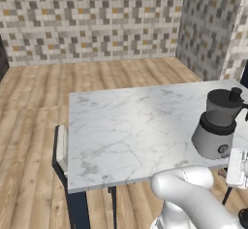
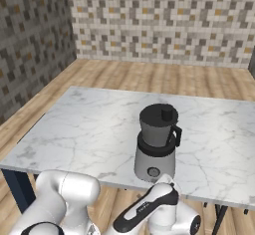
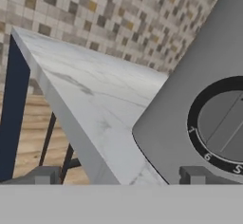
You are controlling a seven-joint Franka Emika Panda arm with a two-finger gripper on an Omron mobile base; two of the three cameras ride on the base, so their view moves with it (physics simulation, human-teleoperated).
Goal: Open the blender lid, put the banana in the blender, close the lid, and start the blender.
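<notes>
My end effector [image 3: 121, 174] is spread wide with nothing between its 2 tips, which rise at 7 and 5 o'clock in the hand view, the right one just in front of the blender [image 3: 199, 104]. From there the grey metallic base looms close, and its front knob [image 3: 223, 123], ringed by a dark dial with pale numerals, sits at about 4 o'clock. The near edge of the marble tabletop [image 3: 90, 99] runs from 10 o'clock down toward 6, with dark legs [image 3: 14, 118] below it over the wooden floor [image 3: 28, 133]. In the right base view my white arm [image 2: 149, 206] lies low at 6 o'clock, in front of the tabletop [image 2: 74, 129] edge and just below the blender [image 2: 156, 144], which stands upright near that front edge. The blender lid [image 2: 158, 114] is on the dark jar, its small knob on top, and a handle shows on the jar's right side. In the left base view the blender [image 1: 218, 123] stands at 3 o'clock near the tabletop's front edge, the lid [image 1: 225, 98] seated on it, and my hand is just in front of it at 4 o'clock. A chair back [image 1: 60, 150] shows at the tabletop's left side, at 8 o'clock. Beyond lie the floor and the mosaic tile wall [image 2: 159, 20]. I cannot make out the banana.
</notes>
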